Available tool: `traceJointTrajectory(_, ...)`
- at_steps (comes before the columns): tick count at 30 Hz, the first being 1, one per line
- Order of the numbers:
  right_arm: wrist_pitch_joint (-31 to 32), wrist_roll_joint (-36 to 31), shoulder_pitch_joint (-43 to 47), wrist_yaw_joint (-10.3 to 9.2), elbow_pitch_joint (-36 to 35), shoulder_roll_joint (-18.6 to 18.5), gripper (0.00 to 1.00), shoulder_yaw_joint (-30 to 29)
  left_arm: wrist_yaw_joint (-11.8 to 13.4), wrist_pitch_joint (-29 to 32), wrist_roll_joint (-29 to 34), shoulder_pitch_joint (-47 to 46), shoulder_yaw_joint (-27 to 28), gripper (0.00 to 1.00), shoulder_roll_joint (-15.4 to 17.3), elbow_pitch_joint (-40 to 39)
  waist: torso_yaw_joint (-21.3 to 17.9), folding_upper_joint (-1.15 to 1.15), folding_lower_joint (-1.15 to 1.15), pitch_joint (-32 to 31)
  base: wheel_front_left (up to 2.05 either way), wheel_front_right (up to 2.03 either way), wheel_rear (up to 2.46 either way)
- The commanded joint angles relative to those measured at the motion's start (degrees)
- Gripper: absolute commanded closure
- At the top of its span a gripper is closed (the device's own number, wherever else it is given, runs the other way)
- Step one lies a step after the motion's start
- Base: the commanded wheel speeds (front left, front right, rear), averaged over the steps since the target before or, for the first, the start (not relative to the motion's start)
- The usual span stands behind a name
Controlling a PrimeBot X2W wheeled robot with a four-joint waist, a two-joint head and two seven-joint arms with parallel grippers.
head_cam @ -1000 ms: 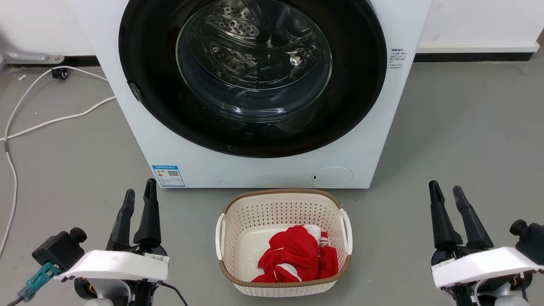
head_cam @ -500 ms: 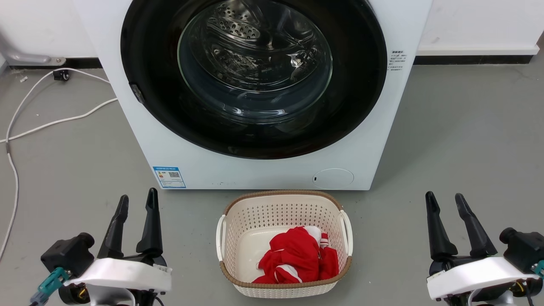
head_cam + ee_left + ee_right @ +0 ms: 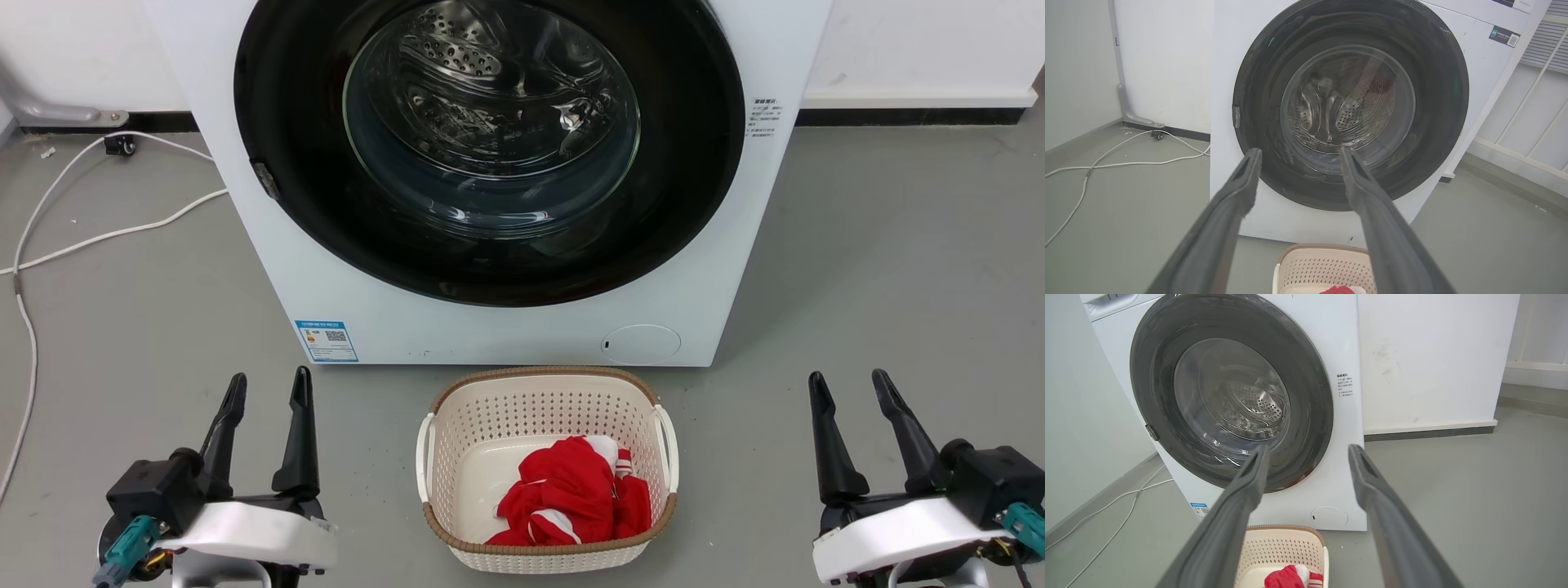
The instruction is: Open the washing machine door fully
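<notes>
– Pincers first: how do yours stand?
– My left pincer (image 3: 269, 377) has its fingers apart, empty; my right pincer (image 3: 847, 377) likewise.
– And the door?
– My task's large round glossy black washing machine door (image 3: 490, 139), clear glass bowl at its centre, lies closed against the white machine (image 3: 490, 331), ahead between both pincers, beyond a cream perforated plastic basket (image 3: 539, 404) of red cloth (image 3: 571, 490).

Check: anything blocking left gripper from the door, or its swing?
Nothing visible between the left gripper and the washing machine door. The basket sits on the floor close before the machine, below the door; clearance for the swing unclear.
</notes>
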Motion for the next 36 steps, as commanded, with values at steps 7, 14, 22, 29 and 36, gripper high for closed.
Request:
traceJointTrajectory(7,-0.88,-4.36,0.55,-0.02,-0.78,0.03,0.00,0.45,0.65,-1.42,4.41,0.67,-0.91,0.00,0.99,-1.11,0.08,0.00,0.00,-0.07,0.00,0.00,0.00)
traceJointTrajectory(14,-1.38,-7.00,0.90,-0.02,-0.75,0.04,0.00,0.40,0.00,-2.28,6.43,0.99,-0.80,0.00,0.69,-1.60,0.06,0.00,0.00,-0.14,0.00,0.00,0.00)
traceJointTrajectory(22,-2.12,-9.06,1.24,-0.02,-0.65,0.05,0.00,0.67,-0.43,-3.03,9.08,1.57,-0.06,0.00,0.10,-2.29,0.00,0.00,0.00,-0.13,0.00,0.00,0.00)
traceJointTrajectory(29,-2.76,-11.41,1.39,-0.02,-0.65,0.06,0.00,0.96,-1.02,-3.90,11.81,1.93,0.78,0.00,-0.61,-2.63,-0.07,0.00,0.00,-0.07,0.00,0.00,0.00)
traceJointTrajectory(36,-3.36,-14.61,1.64,-0.03,-0.86,0.08,0.00,1.40,-1.61,-4.80,15.25,2.27,1.51,0.00,-1.32,-2.62,-0.20,0.00,0.00,-0.18,0.00,0.00,0.00)
